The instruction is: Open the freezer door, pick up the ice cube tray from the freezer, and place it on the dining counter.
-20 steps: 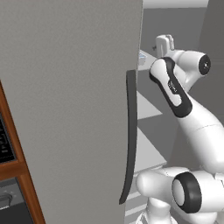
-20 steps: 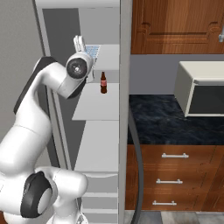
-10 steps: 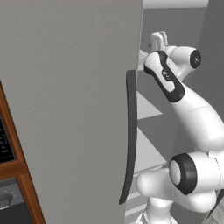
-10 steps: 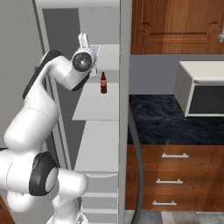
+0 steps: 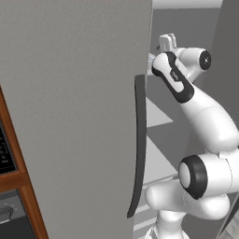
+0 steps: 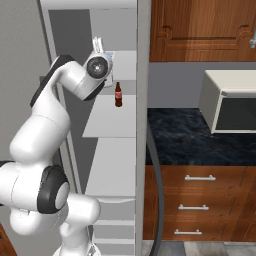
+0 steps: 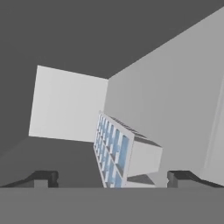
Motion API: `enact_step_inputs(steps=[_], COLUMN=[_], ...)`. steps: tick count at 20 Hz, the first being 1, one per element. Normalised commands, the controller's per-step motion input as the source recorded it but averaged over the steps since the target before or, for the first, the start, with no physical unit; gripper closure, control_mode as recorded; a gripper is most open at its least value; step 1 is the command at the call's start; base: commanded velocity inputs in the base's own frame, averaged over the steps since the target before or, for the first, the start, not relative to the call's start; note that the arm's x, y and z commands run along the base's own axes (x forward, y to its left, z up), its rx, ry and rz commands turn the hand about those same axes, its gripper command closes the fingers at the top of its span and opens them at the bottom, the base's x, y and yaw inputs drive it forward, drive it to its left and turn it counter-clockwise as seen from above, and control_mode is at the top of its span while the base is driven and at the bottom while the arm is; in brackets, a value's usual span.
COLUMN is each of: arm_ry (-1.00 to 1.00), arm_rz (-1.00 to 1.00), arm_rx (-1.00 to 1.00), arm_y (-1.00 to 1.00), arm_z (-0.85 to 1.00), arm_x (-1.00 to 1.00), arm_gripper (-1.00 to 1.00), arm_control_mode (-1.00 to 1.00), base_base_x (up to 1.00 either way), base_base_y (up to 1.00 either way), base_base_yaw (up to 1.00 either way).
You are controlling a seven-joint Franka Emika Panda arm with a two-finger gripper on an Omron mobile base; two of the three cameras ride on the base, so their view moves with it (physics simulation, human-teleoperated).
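Compared with one second ago, the arm has reached higher and deeper into the freezer (image 6: 107, 150), and the pincer (image 7: 111, 177) is now closer to the upper shelf (image 6: 125, 65). The base cameras have not shifted; the freezer door (image 5: 70, 116) and its handle (image 5: 138, 140) stand at the same place as before.

There is one ice cube tray (image 7: 118, 153). In the hand view it lies on the pale shelf, near a side wall of the compartment, and its near end sits between the two dark fingertips (image 7: 43, 178), which stand far apart and do not touch it. The pincer is wide open and holds nothing. In the right base view the pincer points at the upper shelf, where a small pale blue part of the tray shows just beside it.

There is one brown bottle (image 6: 118, 95), upright on the shelf below. The freezer therefore contains two things that can be seen: the tray on the upper shelf and the bottle one shelf lower. The lower shelves look bare.

To the right of the freezer there is one black marbled worktop (image 6: 185, 140) with one pale microwave (image 6: 231, 107) on it, and under it three wooden drawers (image 6: 200, 200).
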Motion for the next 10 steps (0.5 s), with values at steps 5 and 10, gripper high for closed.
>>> enact_step_inputs(steps=[5,10], arm_ry=[0.06,0.07], arm_rz=[0.0,0.0], arm_rx=[0.0,0.0], arm_y=[0.0,0.0], arm_z=[0.0,0.0], arm_x=[0.03,0.1], arm_gripper=[-1.0,-1.0], arm_control_mode=[-1.0,-1.0], base_base_x=[0.0,0.0], base_base_y=[0.0,0.0], base_base_yaw=[0.0,0.0])
